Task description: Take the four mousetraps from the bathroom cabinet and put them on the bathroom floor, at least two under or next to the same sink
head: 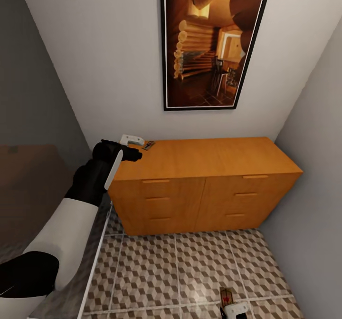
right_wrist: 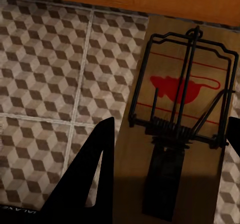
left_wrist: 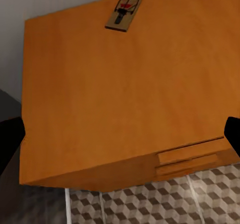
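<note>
Head view: left claw (head: 134,144) spread over cabinet (head: 204,186) mousetrap (head: 148,145); right wrist view: right claw grips second mousetrap (right_wrist: 182,129).

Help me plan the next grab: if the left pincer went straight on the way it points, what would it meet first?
Probably the cabinet top, short of the mousetrap lying near its far edge; depth is hard to judge.

A narrow domestic room in a home. Cube-patterned floor tiles (head: 199,266) lie at 6 o'clock, a low wooden cabinet (head: 204,186) with drawers stands against the white wall at centre, and a framed log-cabin picture (head: 213,41) hangs at 12 o'clock.
</note>
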You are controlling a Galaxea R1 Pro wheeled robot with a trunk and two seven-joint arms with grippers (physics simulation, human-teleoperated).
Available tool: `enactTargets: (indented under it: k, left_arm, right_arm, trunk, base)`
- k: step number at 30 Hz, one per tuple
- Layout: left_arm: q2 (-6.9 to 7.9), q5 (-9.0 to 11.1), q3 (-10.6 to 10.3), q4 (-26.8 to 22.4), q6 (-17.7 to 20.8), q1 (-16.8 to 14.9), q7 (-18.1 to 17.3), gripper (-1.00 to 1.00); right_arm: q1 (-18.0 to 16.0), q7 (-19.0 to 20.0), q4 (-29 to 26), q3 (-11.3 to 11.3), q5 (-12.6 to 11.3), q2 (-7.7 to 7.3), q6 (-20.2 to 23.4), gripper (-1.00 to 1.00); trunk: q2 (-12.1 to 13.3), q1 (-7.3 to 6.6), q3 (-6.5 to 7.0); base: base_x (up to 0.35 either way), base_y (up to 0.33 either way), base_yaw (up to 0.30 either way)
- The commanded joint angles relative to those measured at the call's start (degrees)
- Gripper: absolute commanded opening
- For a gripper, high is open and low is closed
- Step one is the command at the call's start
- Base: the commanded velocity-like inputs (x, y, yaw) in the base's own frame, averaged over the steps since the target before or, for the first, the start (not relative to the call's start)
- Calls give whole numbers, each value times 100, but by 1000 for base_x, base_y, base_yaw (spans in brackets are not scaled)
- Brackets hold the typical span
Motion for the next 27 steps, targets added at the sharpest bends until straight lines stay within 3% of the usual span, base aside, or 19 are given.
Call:
enactTargets:
  k: [1, 19, 27]
  left_arm:
    - [8, -14, -23, 2, 25, -5, 10, 100]
    - [99, -14, -119, 290, 6, -5, 6, 100]
    - [113, -14, -345, 458, -6, 7, -187, 100]
  right_arm:
    - [-5, 16, 7, 45, -2, -2, -14, -100]
    - [-5, 147, 7, 45, -2, -8, -35, -100]
    - [-5, 147, 7, 45, -2, -8, -38, -100]
  trunk:
    - [-10, 6, -10]
    - [-10, 6, -10]
    - [-10, 6, -10]
  base:
    - [243, 0, 0]
    - [212, 0, 0]
    - [77, 0, 0]
